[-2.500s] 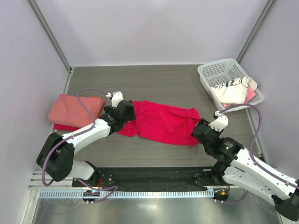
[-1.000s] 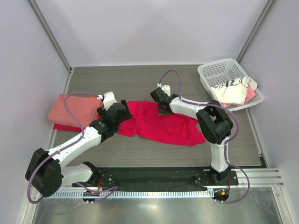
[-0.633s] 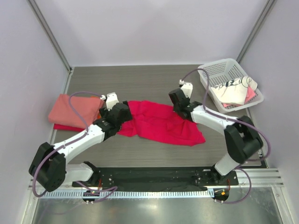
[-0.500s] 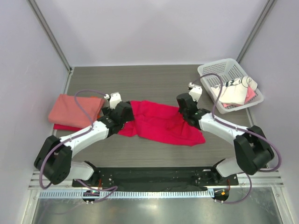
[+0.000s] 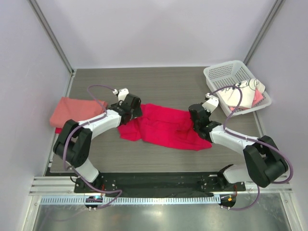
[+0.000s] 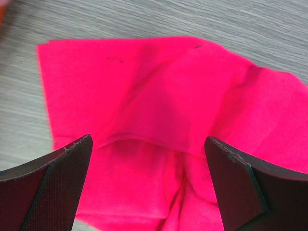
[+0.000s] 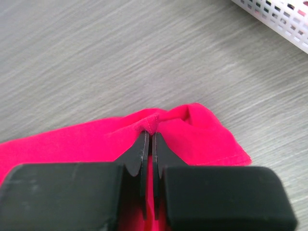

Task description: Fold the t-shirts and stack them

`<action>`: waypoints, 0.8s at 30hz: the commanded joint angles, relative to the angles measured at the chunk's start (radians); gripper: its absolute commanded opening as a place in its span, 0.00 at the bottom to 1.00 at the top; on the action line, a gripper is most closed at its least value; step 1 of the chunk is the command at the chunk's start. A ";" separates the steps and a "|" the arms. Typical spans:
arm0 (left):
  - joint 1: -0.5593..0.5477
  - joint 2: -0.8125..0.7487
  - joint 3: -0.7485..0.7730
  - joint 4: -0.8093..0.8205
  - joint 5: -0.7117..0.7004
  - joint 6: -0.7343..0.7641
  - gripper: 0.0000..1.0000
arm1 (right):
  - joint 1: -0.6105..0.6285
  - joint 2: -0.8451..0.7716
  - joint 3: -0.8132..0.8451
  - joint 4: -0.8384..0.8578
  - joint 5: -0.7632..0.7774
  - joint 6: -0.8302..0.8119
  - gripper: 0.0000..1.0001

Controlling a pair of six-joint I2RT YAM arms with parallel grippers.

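A bright crimson t-shirt (image 5: 161, 126) lies crumpled and spread across the middle of the table. My right gripper (image 5: 197, 117) is at its right end, shut on a raised pinch of the hem (image 7: 153, 123); the cloth bunches at the fingertips (image 7: 144, 144). My left gripper (image 5: 134, 107) hovers over the shirt's upper left corner, open wide. Between its fingers (image 6: 60, 175) the crimson t-shirt (image 6: 159, 106) lies flat, untouched. A folded salmon-pink t-shirt (image 5: 71, 111) rests at the left on a red one (image 5: 58, 130). A white dark-printed t-shirt (image 5: 239, 95) lies in the basket.
The white lattice basket (image 5: 222, 73) stands at the back right corner, and its wall (image 7: 284, 14) shows close to my right gripper. Purple cables loop over both arms. Walls close in the table on three sides.
My right gripper has swung from the shirt's upper middle to its right end, shut on cloth. My left gripper has shifted up and right over the upper left corner.
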 commanded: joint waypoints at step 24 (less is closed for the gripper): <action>0.021 -0.164 0.321 -0.371 -0.226 -0.008 0.00 | -0.102 -0.222 0.239 -0.182 -0.059 -0.048 0.01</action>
